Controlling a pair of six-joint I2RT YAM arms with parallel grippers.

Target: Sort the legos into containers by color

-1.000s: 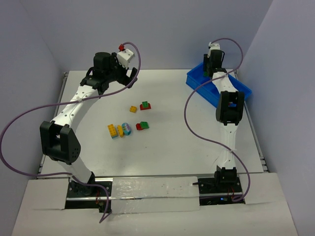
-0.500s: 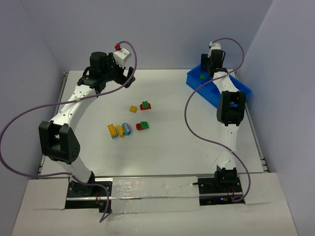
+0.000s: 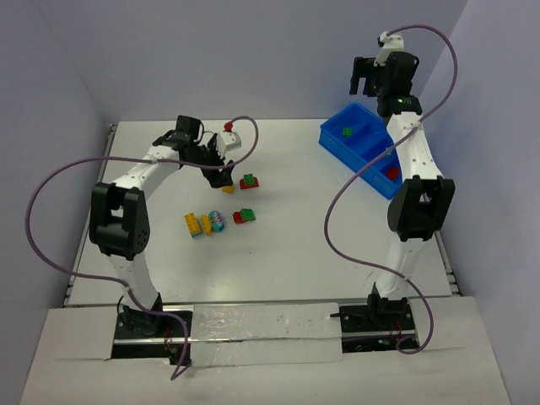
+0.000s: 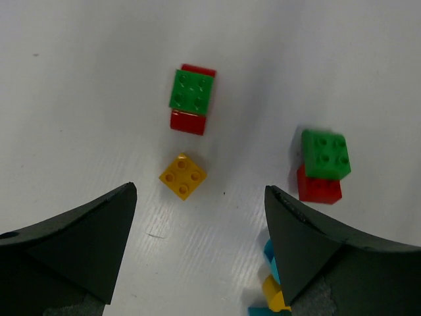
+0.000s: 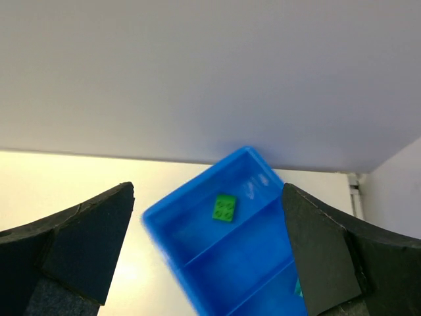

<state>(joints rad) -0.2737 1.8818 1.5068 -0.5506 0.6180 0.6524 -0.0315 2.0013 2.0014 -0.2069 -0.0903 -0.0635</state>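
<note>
Green brick [image 5: 225, 207] is sitting in the blue bin [image 5: 197, 232], right gripper [image 3: 364, 84] is rising above it spread, left gripper [image 4: 200, 189] is dropping wide-jawed over the yellow brick [image 4: 182, 176] next.

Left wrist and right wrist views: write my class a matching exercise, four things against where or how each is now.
1. single yellow brick
2. lone green brick
3. green brick beside the yellow one
4. right gripper

A. stacked on a red brick
B. inside the blue bin, in its end compartment
C. open, raised over the bin
D. flat on the table, between the left fingers

Pairs: 1-D, 2-B, 3-A, 4-C.
</note>
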